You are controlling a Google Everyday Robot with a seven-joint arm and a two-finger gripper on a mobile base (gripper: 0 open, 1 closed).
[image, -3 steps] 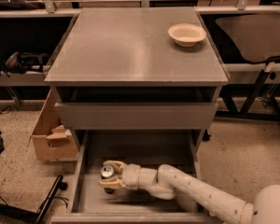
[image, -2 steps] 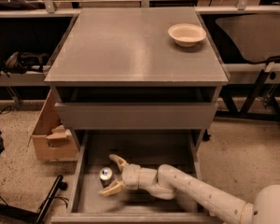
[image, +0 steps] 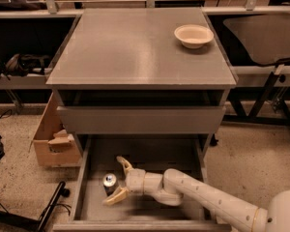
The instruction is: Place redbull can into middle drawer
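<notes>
The redbull can [image: 109,182] stands upright on the flat grey floor of the pulled-out middle drawer [image: 150,207], near its left side; I see its shiny silver top and dark body. My gripper [image: 119,180] is inside the drawer just right of the can, its two cream fingers spread wide, one behind the can and one in front of it. The fingers do not clamp the can. My white arm [image: 208,202] reaches in from the lower right.
A cream bowl [image: 193,35] sits on the cabinet top [image: 135,47] at the back right. A closed drawer front [image: 140,119] lies above the open drawer. A cardboard box [image: 53,139] stands on the floor to the left, a black stand beside it.
The fingers were already spread around the can a second ago; they have since opened a little wider. The can stands free on the drawer floor.
</notes>
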